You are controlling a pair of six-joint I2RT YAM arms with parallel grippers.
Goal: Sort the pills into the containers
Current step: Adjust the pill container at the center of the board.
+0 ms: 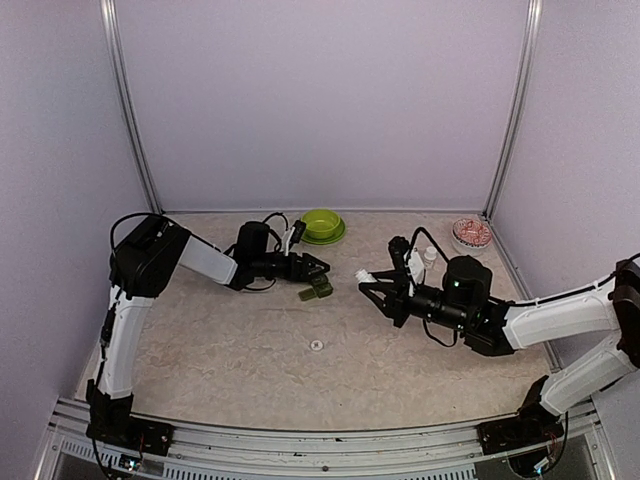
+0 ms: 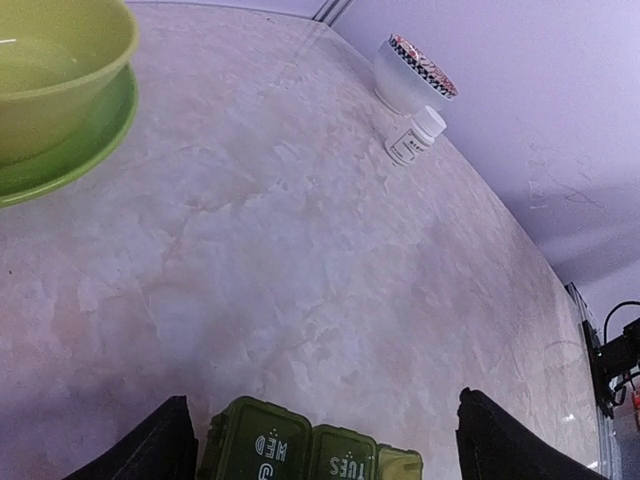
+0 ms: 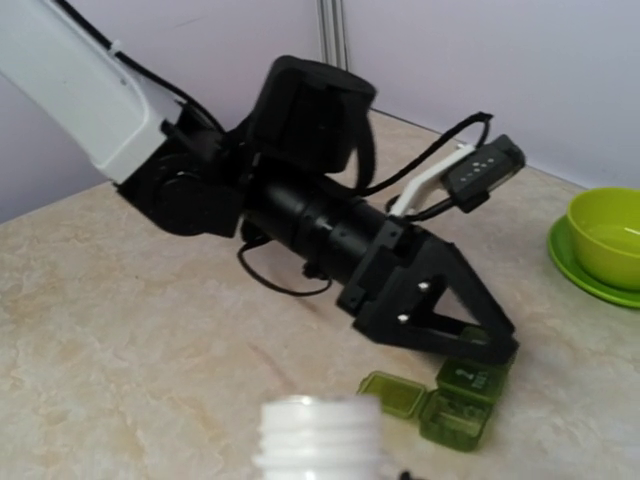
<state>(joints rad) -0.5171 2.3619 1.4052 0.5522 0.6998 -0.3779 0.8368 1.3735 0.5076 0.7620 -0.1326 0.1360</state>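
Pill box: one, three compartments | left gripper spread astride it | right gripper clasping uncapped bottle | capped bottle: one

Pill box: small, dark green, 3 square compartments in 1 row. It lies flat on the table, on the arm-base side of the lime green bowl, near it but not touching. The left wrist view shows white lid labels on 2 compartments, WED and TUES. The 3rd looks lighter, with no readable label. The WED and TUES lids are shut, the 3rd is open.
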